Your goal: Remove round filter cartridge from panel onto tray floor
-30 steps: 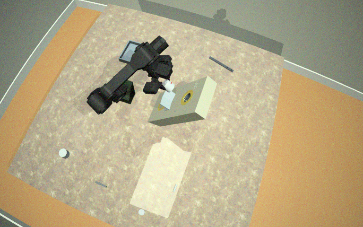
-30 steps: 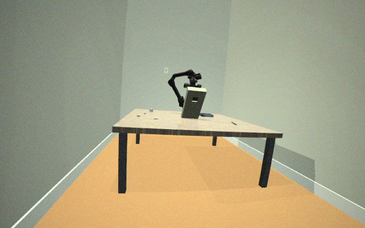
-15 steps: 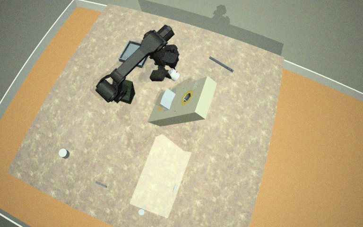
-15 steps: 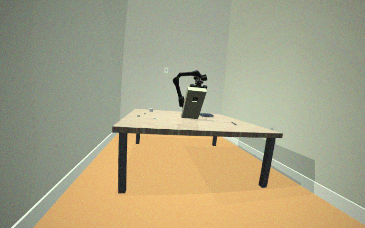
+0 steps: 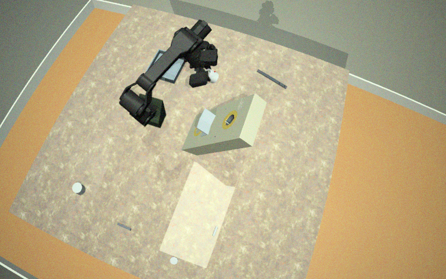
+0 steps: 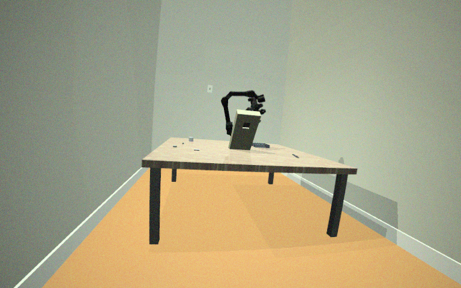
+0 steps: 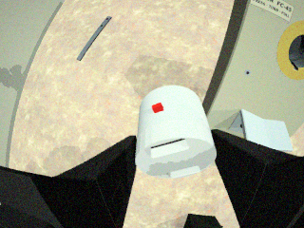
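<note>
The arm (image 5: 166, 60) (image 6: 242, 93) is matte black (blocky joints, slimmer links).
</note>
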